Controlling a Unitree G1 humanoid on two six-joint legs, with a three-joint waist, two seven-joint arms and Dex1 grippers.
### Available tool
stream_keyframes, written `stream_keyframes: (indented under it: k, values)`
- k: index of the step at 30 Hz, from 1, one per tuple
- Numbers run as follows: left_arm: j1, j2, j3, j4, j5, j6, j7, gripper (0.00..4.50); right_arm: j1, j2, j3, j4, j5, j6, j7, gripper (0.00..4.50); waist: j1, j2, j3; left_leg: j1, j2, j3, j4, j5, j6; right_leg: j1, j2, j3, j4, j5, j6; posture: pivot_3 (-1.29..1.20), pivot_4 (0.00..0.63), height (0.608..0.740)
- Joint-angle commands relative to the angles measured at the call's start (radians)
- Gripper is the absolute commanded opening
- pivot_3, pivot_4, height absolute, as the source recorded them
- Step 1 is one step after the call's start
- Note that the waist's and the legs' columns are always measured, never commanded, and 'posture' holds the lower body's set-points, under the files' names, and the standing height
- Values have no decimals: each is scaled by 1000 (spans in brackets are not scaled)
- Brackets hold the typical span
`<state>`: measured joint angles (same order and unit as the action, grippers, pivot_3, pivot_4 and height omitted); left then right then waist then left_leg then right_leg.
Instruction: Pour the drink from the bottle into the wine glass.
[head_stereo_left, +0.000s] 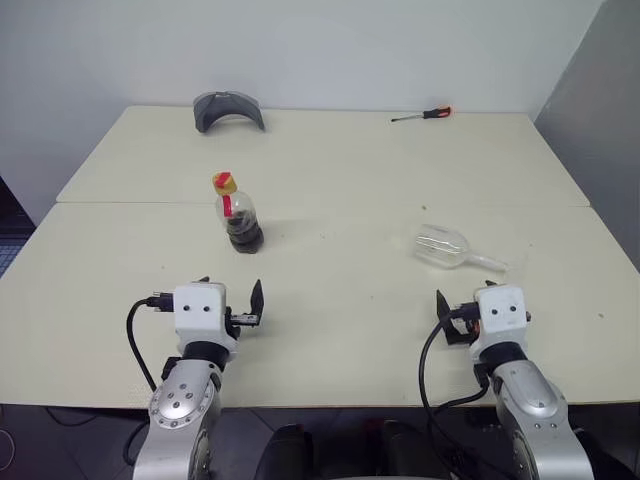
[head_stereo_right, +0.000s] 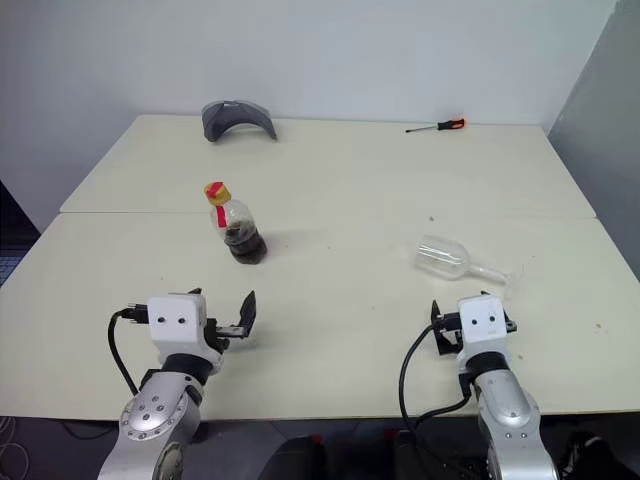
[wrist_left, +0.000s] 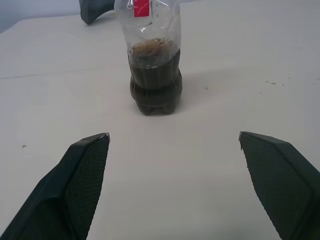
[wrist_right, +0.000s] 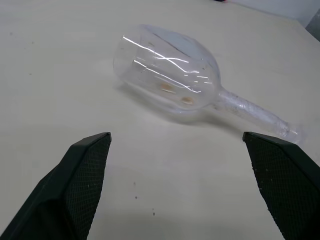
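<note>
The bottle stands upright on the left half of the table, yellow cap on and a red label strip at its neck. The dark drink fills its lower part. The wine glass lies on its side on the right half, empty, with its stem pointing right. My left gripper hovers open over the near table, short of the bottle, with nothing between its fingers. Just short of the lying glass, my right gripper is open too, and its fingers are empty.
A grey curved object sits at the table's back left edge. A screwdriver with an orange handle lies at the back right. A seam between two table tops runs across, behind the bottle. A grey wall panel stands at the right.
</note>
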<state>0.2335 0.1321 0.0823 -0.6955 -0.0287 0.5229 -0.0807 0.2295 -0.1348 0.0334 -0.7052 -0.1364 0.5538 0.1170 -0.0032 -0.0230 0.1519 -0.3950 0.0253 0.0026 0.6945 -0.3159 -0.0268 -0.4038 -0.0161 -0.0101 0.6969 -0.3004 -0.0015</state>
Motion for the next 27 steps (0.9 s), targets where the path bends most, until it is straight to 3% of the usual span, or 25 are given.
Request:
stream_keyframes:
  k: [1,20,27]
  values:
    - [9,13,2,-18,8,-18,-3,4465,-13,1,-1,-32,1,-17,-8,4500,0,0,0,0,0,0,0,0,0,0,0,0,0,0,0,0,150,740]
    - [10,-2,10,16,6,-63,15,4465,-41,-20,-1,-12,10,-18,7,4500,0,0,0,0,0,0,0,0,0,0,0,0,0,0,0,0,150,740]
    - [-23,-10,31,63,3,-67,31,4465,-91,-43,-12,2,94,-66,89,4500,0,0,0,0,0,0,0,0,0,0,0,0,0,0,0,0,150,740]
